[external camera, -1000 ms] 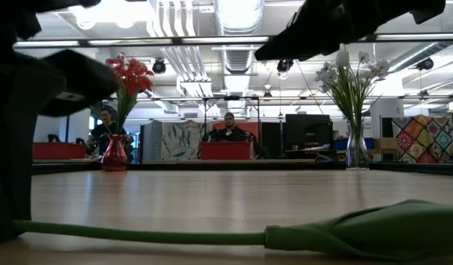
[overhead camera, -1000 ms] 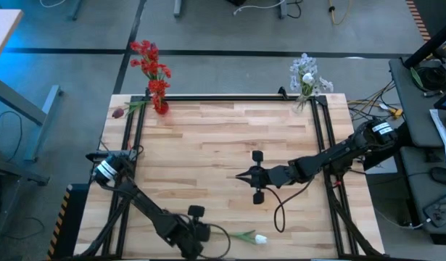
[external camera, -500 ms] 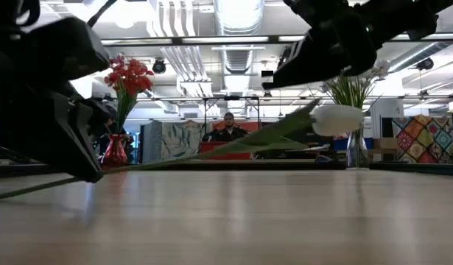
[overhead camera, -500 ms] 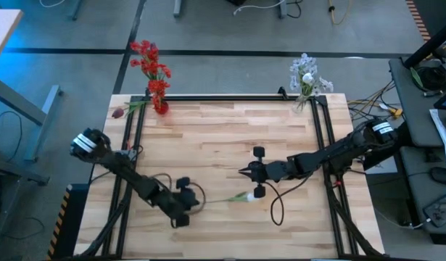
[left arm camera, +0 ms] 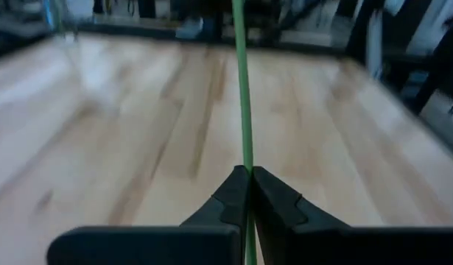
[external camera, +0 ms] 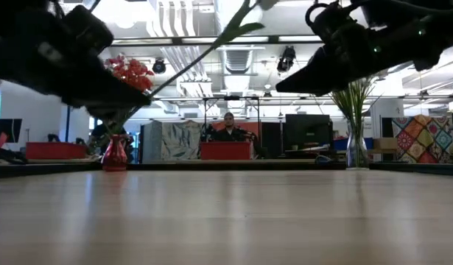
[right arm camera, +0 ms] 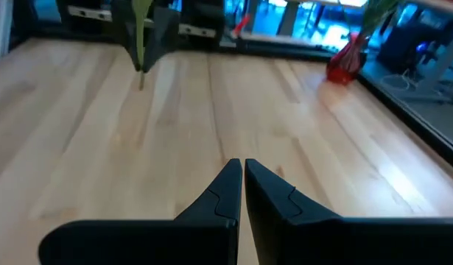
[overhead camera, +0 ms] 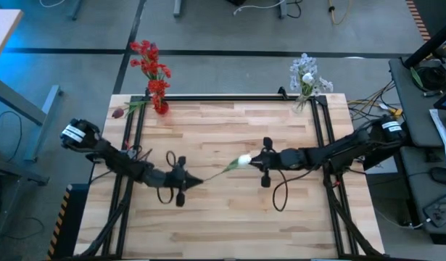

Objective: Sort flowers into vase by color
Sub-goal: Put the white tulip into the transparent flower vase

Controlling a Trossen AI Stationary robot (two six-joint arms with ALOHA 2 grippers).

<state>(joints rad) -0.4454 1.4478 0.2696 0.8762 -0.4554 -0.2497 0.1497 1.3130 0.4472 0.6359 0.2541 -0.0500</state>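
Arms: two, both over the middle band of the high view.
Left gripper (overhead camera: 196, 179): left of centre, fingers pinched tight on the green stem of the white tulip; the left wrist view shows the stem (left arm camera: 243, 110) clamped between the two dark fingers.
White tulip (overhead camera: 244, 160): one, lifted off the wood, bloom near the centre of the high view, just beside the right gripper's tip; whether they touch, I cannot tell.
Right gripper (overhead camera: 254, 161): right of centre, fingers closed together with nothing between them.
Vases: two, both at the table's far edge.
Red vase (overhead camera: 161, 107): upper left of the high view, holding red flowers (overhead camera: 150, 64).
Clear vase (external camera: 356, 151): right in the low view, holding the pale sprays (overhead camera: 307, 74).
Maroon bud (overhead camera: 119, 112): one, lying at the left edge beside the red vase.
Table (overhead camera: 230, 217): bare wood across the lower half and between the vases.
Edges: black rails run down both sides.
Person (external camera: 227, 129): one, seated far behind.
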